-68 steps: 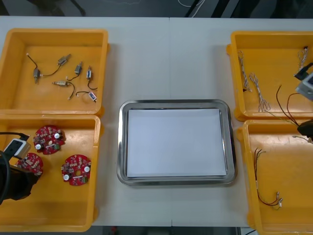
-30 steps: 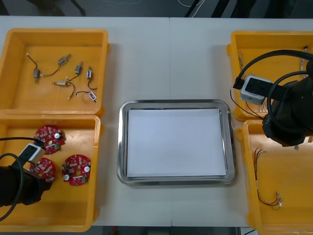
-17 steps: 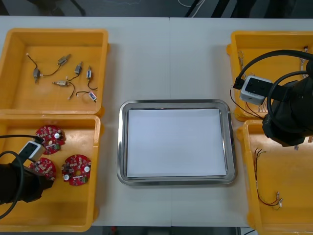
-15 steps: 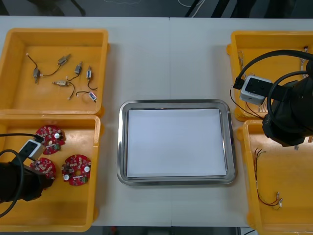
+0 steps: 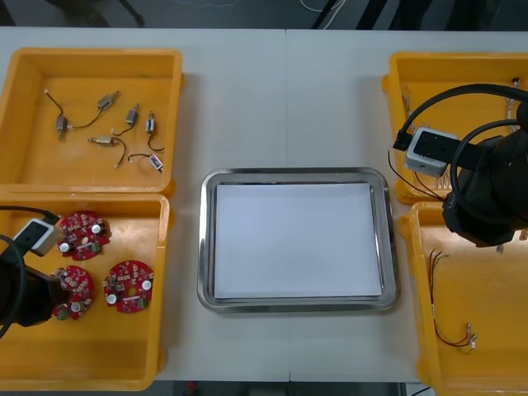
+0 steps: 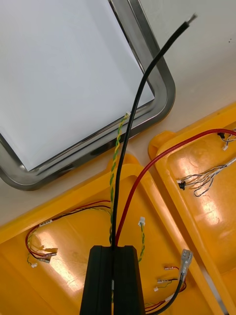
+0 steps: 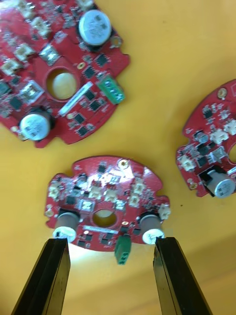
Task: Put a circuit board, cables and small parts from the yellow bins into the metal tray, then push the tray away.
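Tabletop (image 5: 289, 99): left of the tray (image 5: 206, 247), left claw (image 7: 110, 241) open over a red board (image 7: 105, 206); right of it, right claw (image 6: 112, 248) pinches wires (image 6: 115, 226).

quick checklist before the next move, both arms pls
1. Left claw open: ok, its fingers stand apart.
2. Lined up on one circuit board: ok, the fingertips flank its near edge, in the near left yellow bin.
3. Other boards out of the fingers' way: ok, both lie apart from it.
4. Fingers low enough to grip the board: cannot tell.
5. Right claw shut on the cables: ok, black, red and a twisted strand rise from it, over the right bins.
6. Metal tray ready: ok, white inside with nothing in it.
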You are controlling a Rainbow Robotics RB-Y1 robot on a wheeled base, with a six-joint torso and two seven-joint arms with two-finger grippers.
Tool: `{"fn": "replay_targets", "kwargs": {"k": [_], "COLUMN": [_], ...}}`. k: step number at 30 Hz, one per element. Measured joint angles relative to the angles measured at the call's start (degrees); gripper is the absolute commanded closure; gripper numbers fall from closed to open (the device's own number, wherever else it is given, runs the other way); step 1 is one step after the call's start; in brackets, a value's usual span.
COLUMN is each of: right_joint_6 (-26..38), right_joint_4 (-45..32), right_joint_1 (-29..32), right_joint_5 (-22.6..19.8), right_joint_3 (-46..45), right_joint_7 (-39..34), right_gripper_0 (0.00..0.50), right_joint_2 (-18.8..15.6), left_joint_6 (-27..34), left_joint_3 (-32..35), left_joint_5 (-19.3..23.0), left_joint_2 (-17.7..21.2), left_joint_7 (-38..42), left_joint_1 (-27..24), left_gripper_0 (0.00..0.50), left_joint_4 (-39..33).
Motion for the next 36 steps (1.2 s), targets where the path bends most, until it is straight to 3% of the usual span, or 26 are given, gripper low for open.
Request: {"fn": "replay_targets", "kwargs": {"k": [10,20,28,36], "right_joint_6": [0.0,0.0,0.0,0.0], "right_joint_4": [0.0,0.0,0.0,0.0], "right_joint_1": [0.0,0.0,0.0,0.0], "right_joint_5": [0.0,0.0,0.0,-0.6], "right_joint_3": [0.0,0.0,0.0,0.0], "right_joint_7": [0.0,0.0,0.0,0.0], "right_gripper_0": [0.500,0.500,0.500,0.500], "right_joint_2": [0.0,0.0,0.0,0.0], "left_joint_6": [-0.3,-3.1,-10.7,-13.2], "left_joint_3": [4.1,4.1,0.7,-2.8], "left_joint_5": [0.0,0.0,-2.1,-3.2], "left_joint_2": [0.0,0.0,0.3,0.9], "left_joint_7": [-2.9,-19.4,-19.4,-19.5], "left_joint_1": [5.7,7.3,7.4,7.4], "left_gripper_0": [0.000,0.000,0.000,0.000], "left_joint_4": [-0.1,0.0,2.8,3.2]}}
